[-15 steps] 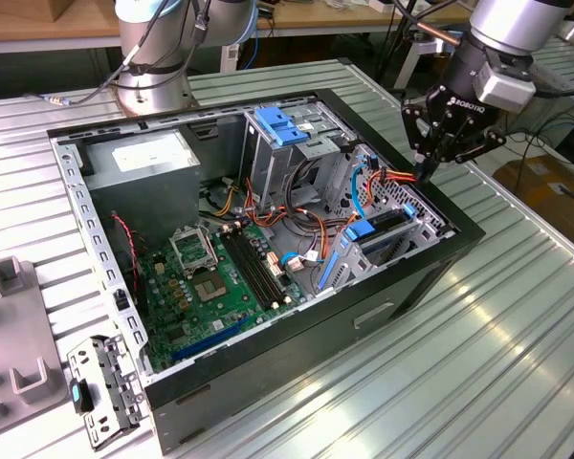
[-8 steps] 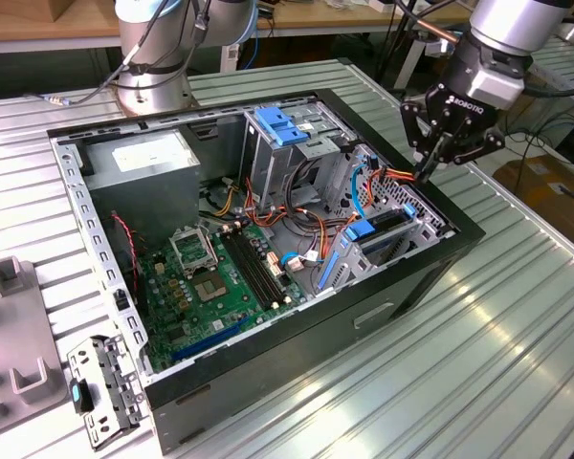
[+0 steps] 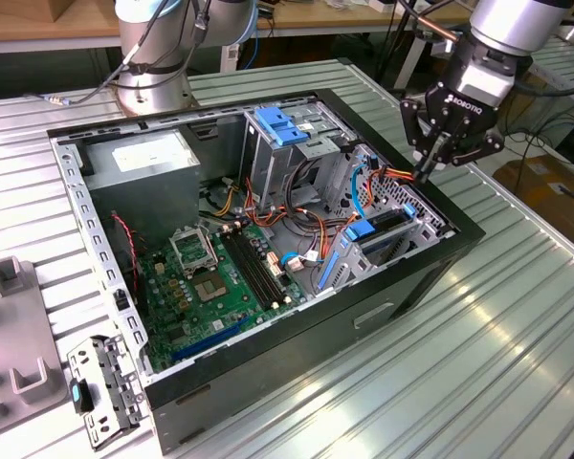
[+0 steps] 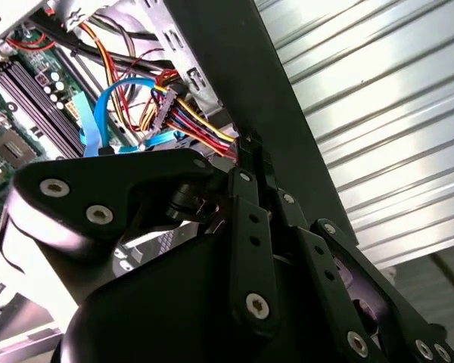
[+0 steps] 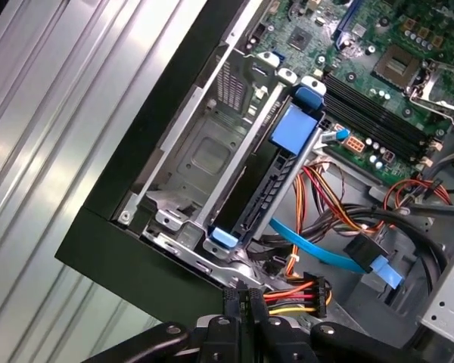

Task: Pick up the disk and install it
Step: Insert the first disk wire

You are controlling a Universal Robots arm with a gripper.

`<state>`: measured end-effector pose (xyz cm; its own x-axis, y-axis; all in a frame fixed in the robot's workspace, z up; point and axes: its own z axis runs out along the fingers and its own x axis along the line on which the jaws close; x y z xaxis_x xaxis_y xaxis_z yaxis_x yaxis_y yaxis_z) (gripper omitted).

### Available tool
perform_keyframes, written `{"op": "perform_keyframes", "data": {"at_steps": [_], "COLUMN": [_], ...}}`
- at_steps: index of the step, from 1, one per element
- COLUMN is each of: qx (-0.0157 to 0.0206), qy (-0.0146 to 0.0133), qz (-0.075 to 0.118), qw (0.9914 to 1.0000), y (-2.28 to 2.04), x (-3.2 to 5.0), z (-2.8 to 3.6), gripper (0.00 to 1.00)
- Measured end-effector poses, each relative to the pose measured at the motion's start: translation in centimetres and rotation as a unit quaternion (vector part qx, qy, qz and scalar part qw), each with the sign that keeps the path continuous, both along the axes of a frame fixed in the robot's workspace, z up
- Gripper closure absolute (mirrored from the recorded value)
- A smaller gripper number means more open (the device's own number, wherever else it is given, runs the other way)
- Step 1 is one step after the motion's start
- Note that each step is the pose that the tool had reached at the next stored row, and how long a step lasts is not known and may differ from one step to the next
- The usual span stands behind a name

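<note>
my claw point(image 3: 427, 172) nearly shut on something thin, over case point(image 3: 440, 258) rim | disk point(image 3: 386, 228) sits on edge in cage point(image 5: 200, 155), 7 o'clock of claw in exterior view | pwr wires point(image 5: 295, 291) just beside tips: I'd go slow, no snag

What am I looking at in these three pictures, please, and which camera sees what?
A robot arm's gripper hangs over an open computer case on a ribbed metal table. The exterior view looks on from off the arm. Both wrist views ride on the arm and look past the gripper into the case. The gripper looks nearly shut on something thin, its tips beside a bundle of coloured wires. The disk stands on edge in blue rails in the drive cage, near the motherboard.
</note>
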<state>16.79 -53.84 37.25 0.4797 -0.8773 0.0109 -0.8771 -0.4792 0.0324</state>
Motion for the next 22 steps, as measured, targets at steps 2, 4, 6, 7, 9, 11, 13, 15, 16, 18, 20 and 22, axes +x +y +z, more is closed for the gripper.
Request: {"op": "perform_keyframes", "data": {"at_steps": [2, 4, 6, 7, 9, 11, 13, 15, 16, 18, 20, 22], "qx": [0.0, 0.0, 0.0, 0.0, 0.0, 0.0, 0.0001, 0.0, 0.0, 0.0, 0.0, 0.0001], "qy": [0.0, 0.0, 0.0, 0.0, 0.0, 0.0, 0.0, 0.0, 0.0, 0.0, 0.0, 0.0], "qz": [-0.015, -0.024, -0.026, -0.026, -0.026, -0.028, -0.035, -0.037, -0.038, -0.039, -0.04, -0.042], "qw": [0.99988, 0.9997, 0.99966, 0.99966, 0.99965, 0.9996, 0.9994, 0.99932, 0.99929, 0.99925, 0.99918, 0.99913], "y": [0.0, 0.0, 0.0, 0.0, 0.0, 0.0, 0.0, 0.01, 0.0, 0.0, 0.0, 0.0], "x": [0.0, 0.0, 0.0, 0.0, 0.0, -0.01, -0.06, -0.28, -0.51, -0.92, -1.37, -1.68], "z": [0.0, 0.0, 0.0, 0.0, 0.0, 0.0, -0.01, 0.0, 0.0, 0.0, 0.0, 0.0], "gripper": [0.84, 0.84, 0.84, 0.84, 0.84, 0.84, 0.84, 0.84, 0.84, 0.84, 0.84, 0.84]}}
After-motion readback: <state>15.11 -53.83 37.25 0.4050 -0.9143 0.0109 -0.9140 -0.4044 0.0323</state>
